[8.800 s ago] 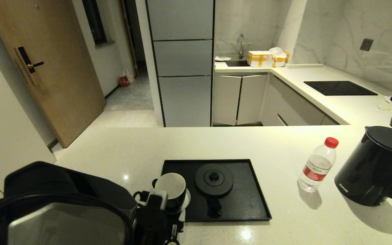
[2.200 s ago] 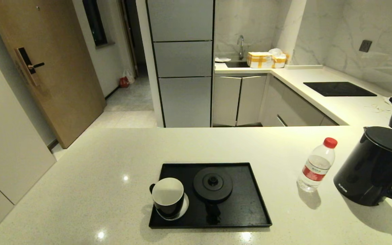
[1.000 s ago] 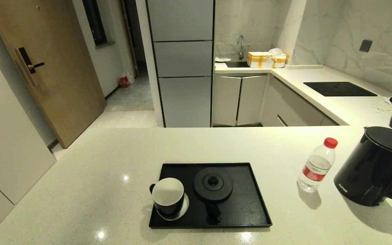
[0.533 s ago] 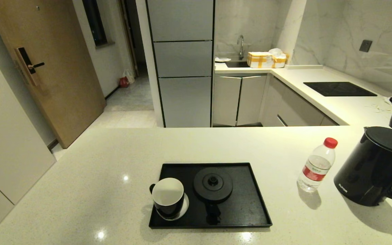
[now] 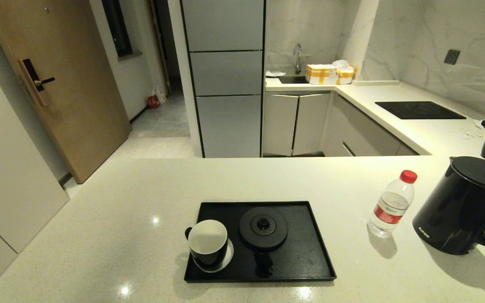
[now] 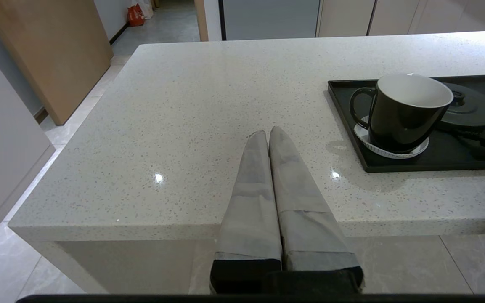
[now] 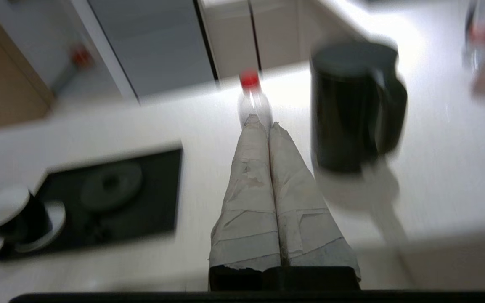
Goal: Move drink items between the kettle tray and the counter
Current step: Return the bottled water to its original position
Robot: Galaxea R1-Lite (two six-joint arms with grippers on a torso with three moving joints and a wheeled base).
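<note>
A wooden door (image 5: 57, 84) stands left, grey cabinets (image 5: 225, 75) centre, marble wall (image 5: 435, 33) right, pale tiled floor (image 5: 158, 126) between.

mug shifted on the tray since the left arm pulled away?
No. The mug sits on its coaster at the tray left edge, same as before.
</note>
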